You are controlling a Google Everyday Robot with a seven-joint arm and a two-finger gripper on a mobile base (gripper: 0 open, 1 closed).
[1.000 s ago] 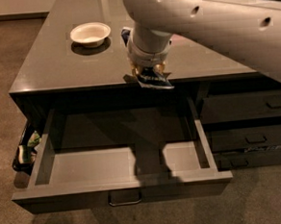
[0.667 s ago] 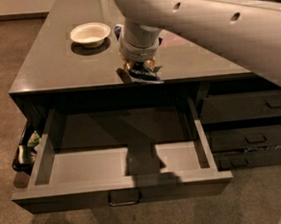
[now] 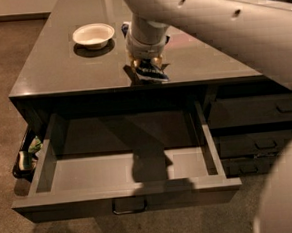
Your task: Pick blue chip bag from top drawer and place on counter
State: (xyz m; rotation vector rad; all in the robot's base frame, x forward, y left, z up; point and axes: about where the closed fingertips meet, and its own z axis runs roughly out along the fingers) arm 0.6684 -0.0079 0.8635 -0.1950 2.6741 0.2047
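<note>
Shifted since the earlier frames: gripper (image 3: 146, 64) and blue chip bag (image 3: 153, 76) together, slightly leftward and farther back from the front edge of the counter (image 3: 57, 69). Found the gripper low over the counter, pointing down, clamped on the upper part of the bag; found the bag directly beneath the gripper, upright, lower edge at or just above the glossy surface; could not confirm contact because of the reflection. Found the top drawer (image 3: 114, 171) pulled fully open below and in front of the gripper, bag not in it; noted a white bowl (image 3: 93, 34) to the left of and beyond the gripper, near the bag but apart from it; noted green-and-black packaging (image 3: 30, 149) far down-left of the gripper, outside the drawer's left wall, not part of the task.

Judged the step in hand to be the placement, with pick and lift complete. Advised lowering straight down to bottom contact only; advised against pressing further, to prevent buckling and sideways spring of the crinkled foil on release; advised full opening before any retreat; advised vertical withdrawal, to avoid dragging or tipping so light a bag; advised keeping the set-down point behind the front edge just in front of the gripper, to rule out a fall into the open drawer; advised against leftward drift toward the bowl.
</note>
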